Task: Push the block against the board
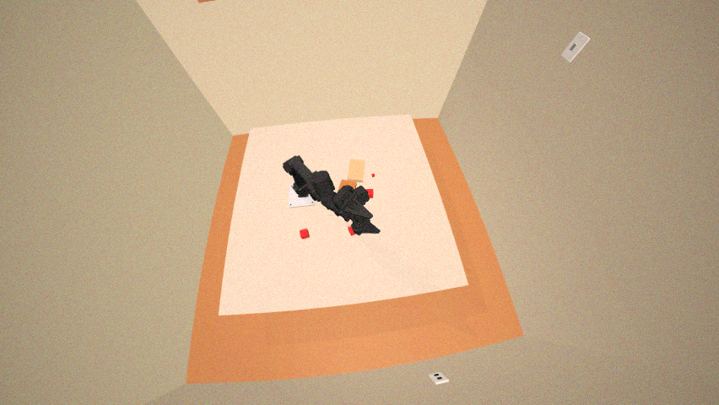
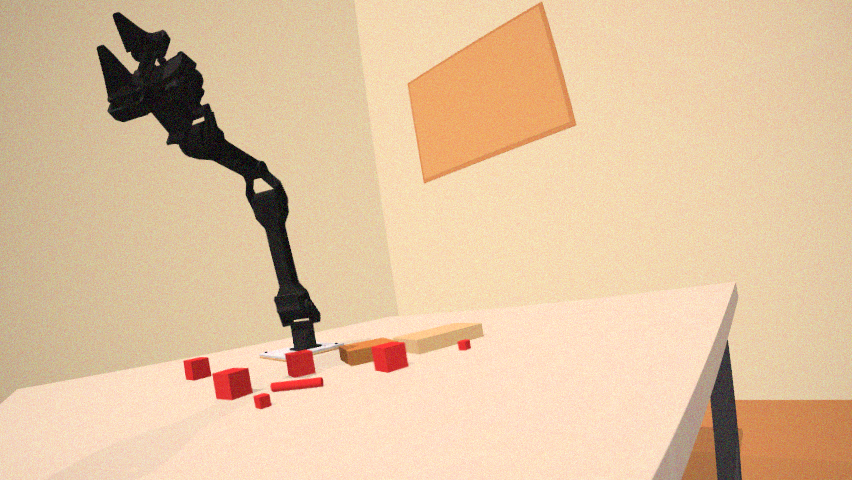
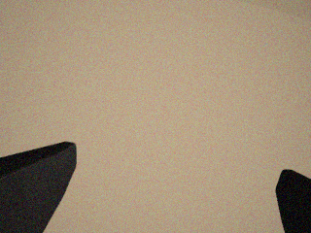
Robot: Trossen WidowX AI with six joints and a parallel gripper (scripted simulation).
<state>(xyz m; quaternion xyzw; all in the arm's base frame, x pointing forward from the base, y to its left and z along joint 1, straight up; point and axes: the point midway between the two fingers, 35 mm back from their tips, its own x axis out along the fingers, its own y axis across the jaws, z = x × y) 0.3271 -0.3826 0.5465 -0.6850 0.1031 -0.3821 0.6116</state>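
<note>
The brown square block (image 1: 347, 184) (image 2: 369, 351) lies flat on the table; the arm partly covers it in the top view, and a red cube partly covers it in the exterior view. The pale wooden board (image 1: 356, 170) (image 2: 444, 338) lies flat at the block's far side. Their facing sides are very close, with the block set off to the left of the board in the top view; whether they touch I cannot tell. My gripper (image 1: 375, 224) (image 2: 107, 31) (image 3: 180, 170) is open and empty, raised high above the table and well away from both. The wrist view shows only bare wall.
A red cube (image 1: 370, 192) (image 2: 389, 356) stands beside the block. A tiny red cube (image 1: 372, 175) (image 2: 463, 344) lies beside the board. Other red cubes (image 2: 232, 383) (image 2: 299, 363) and a red rod (image 2: 296, 384) lie nearer the exterior camera. The arm's white base plate (image 1: 300, 202) is left of the block.
</note>
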